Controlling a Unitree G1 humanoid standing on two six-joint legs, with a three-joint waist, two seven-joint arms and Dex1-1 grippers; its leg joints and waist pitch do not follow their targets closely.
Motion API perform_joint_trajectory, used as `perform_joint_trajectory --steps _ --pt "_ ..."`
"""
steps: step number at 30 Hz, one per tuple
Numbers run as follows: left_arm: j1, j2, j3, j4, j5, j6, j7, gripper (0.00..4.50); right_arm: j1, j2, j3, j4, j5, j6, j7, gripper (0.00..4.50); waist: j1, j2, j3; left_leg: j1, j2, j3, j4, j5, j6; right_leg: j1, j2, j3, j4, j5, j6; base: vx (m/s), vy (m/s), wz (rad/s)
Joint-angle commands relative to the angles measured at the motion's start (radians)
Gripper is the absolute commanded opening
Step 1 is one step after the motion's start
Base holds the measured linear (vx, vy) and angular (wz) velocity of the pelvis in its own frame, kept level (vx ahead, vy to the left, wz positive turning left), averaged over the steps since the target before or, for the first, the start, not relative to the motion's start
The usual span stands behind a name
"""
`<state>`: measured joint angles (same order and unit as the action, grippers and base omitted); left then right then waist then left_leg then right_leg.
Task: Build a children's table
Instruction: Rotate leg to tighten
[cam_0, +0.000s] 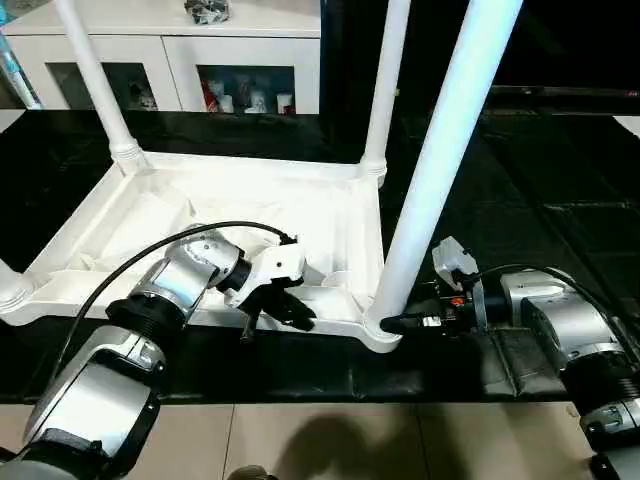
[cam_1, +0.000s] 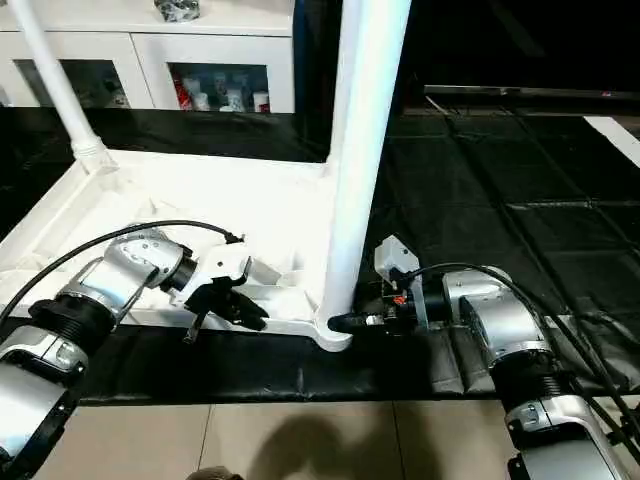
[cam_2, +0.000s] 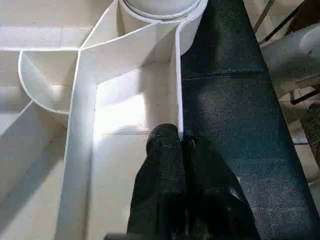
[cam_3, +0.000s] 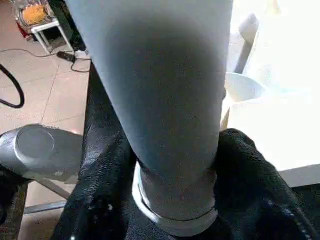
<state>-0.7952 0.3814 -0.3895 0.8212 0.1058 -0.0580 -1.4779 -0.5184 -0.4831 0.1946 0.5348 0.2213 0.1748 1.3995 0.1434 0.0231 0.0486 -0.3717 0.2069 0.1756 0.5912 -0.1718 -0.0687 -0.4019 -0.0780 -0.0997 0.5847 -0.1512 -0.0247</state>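
The children's table, a white plastic rectangular tabletop with a ribbed underside, is lying upside down on the black padded mat in front of us. We count three long white tapered tube legs standing in corner sockets, plus what looks like the base of a fourth at the far left edge. So we're on the last corner: the near-right leg sits in its round socket. Our left gripper has its jaws pinched on the thin near rim wall of the tabletop, steadying it. Our right gripper has its jaws either side of that leg's base, right by the socket; can't tell if they're actually gripping it. Next up, we reckon: press or twist the leg fully home, left side bracing.
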Motion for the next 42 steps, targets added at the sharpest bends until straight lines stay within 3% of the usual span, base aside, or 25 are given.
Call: perform_joint_trajectory --steps 1,10,15,19,22,24,27,29,32,34,35,36,38,42 --pt "-0.014 -0.012 -0.024 -0.007 0.018 -0.021 -0.018 0.0 -0.02 0.002 0.007 0.004 0.001 -0.007 0.021 2.05 -0.01 -0.008 -0.074 0.018 0.031 -0.002 -0.062 -0.194 0.06 0.053 -0.071 0.048 -0.062 -0.278 -0.197 0.0 0.0 0.0" --pt "-0.014 -0.012 -0.024 -0.005 0.019 -0.022 -0.016 0.0 -0.019 0.003 0.007 0.002 0.001 -0.007 0.026 2.01 -0.01 -0.007 -0.075 0.018 0.032 -0.003 -0.062 -0.195 0.061 0.053 -0.071 0.048 -0.062 -0.271 -0.2 0.0 0.0 0.0" --pt "-0.035 -0.087 0.037 0.045 -0.013 0.087 0.127 0.0 0.069 0.068 -0.014 -0.089 0.006 0.058 -0.137 1.98 -0.009 -0.008 -0.068 0.024 0.032 -0.002 -0.066 -0.216 0.054 0.05 -0.071 0.048 -0.07 -0.316 -0.189 0.0 0.0 0.0" --pt "-0.062 -0.123 0.065 0.074 -0.021 0.126 0.209 0.0 0.079 0.141 -0.052 -0.09 0.008 0.108 -0.293 1.96 -0.021 -0.008 -0.063 0.028 0.024 -0.004 -0.068 -0.273 0.026 0.047 -0.072 0.044 -0.089 -0.462 -0.138 0.0 0.0 0.0" --pt "-0.112 -0.197 0.126 0.112 -0.046 0.207 0.355 0.0 0.058 0.261 -0.097 -0.082 0.0 0.161 -0.508 1.96 -0.047 -0.008 -0.061 0.03 0.016 -0.011 -0.069 -0.304 0.003 0.044 -0.073 0.034 -0.101 -0.543 -0.107 0.0 0.0 0.0" --pt "-0.147 -0.252 0.168 0.138 -0.059 0.251 0.467 0.0 0.029 0.347 -0.112 -0.056 -0.035 0.174 -0.67 1.96 -0.058 -0.008 -0.061 0.026 0.013 -0.013 -0.07 -0.301 0.002 0.046 -0.072 0.031 -0.104 -0.547 -0.097 0.0 0.0 0.0" --pt "-0.18 -0.296 0.207 0.169 -0.077 0.273 0.58 0.0 -0.013 0.42 -0.137 -0.006 -0.049 0.176 -0.814 1.96 -0.075 -0.008 -0.069 0.015 0.011 -0.015 -0.071 -0.261 0.015 0.056 -0.072 0.032 -0.098 -0.458 -0.112 0.0 0.0 0.0" --pt "-0.185 -0.302 0.214 0.173 -0.08 0.277 0.595 0.0 -0.02 0.431 -0.14 0.0 -0.052 0.176 -0.833 1.96 -0.077 -0.007 -0.067 0.018 0.012 -0.011 -0.069 -0.255 0.028 0.05 -0.071 0.036 -0.097 -0.422 -0.13 0.0 0.0 0.0" --pt "-0.22 -0.343 0.262 0.2 -0.089 0.279 0.727 0.0 -0.104 0.511 -0.207 0.108 -0.08 0.146 -1.041 1.96 -0.086 -0.006 -0.074 0.014 0.013 -0.01 -0.066 -0.218 0.031 0.053 -0.07 0.039 -0.083 -0.348 -0.168 0.0 0.0 0.0" --pt "-0.22 -0.344 0.262 0.199 -0.085 0.276 0.731 0.0 -0.107 0.515 -0.211 0.112 -0.081 0.139 -1.049 1.96 -0.084 -0.006 -0.077 0.014 0.013 -0.008 -0.065 -0.191 0.041 0.055 -0.069 0.042 -0.076 -0.289 -0.184 0.0 0.0 0.0" --pt "-0.219 -0.339 0.258 0.198 -0.069 0.269 0.73 0.0 -0.106 0.519 -0.22 0.108 -0.081 0.123 -1.045 2.3 -0.079 -0.005 -0.08 0.014 0.014 -0.004 -0.062 -0.149 0.065 0.057 -0.068 0.046 -0.067 -0.196 -0.206 0.0 0.0 0.0" --pt "-0.217 -0.336 0.256 0.197 -0.064 0.266 0.727 0.0 -0.103 0.519 -0.224 0.104 -0.079 0.121 -1.04 2.51 -0.081 -0.006 -0.081 0.011 0.015 -0.005 -0.062 -0.132 0.073 0.059 -0.067 0.047 -0.061 -0.159 -0.215 0.058 -0.006 0.03" --pt "-0.206 -0.318 0.244 0.192 -0.049 0.253 0.701 0.0 -0.087 0.506 -0.228 0.079 -0.069 0.112 -1.013 2.68 -0.079 -0.007 -0.084 0.007 0.015 -0.004 -0.059 -0.073 0.107 0.065 -0.068 0.048 -0.046 -0.046 -0.248 0.052 -0.006 0.01" --pt "-0.185 -0.289 0.229 0.187 -0.04 0.24 0.653 0.0 -0.047 0.457 -0.225 0.036 -0.071 0.079 -0.951 3.1 -0.077 -0.007 -0.081 0.006 0.017 -0.003 -0.059 -0.084 0.13 0.068 -0.07 0.046 -0.046 -0.042 -0.255 0.0 0.0 0.0"
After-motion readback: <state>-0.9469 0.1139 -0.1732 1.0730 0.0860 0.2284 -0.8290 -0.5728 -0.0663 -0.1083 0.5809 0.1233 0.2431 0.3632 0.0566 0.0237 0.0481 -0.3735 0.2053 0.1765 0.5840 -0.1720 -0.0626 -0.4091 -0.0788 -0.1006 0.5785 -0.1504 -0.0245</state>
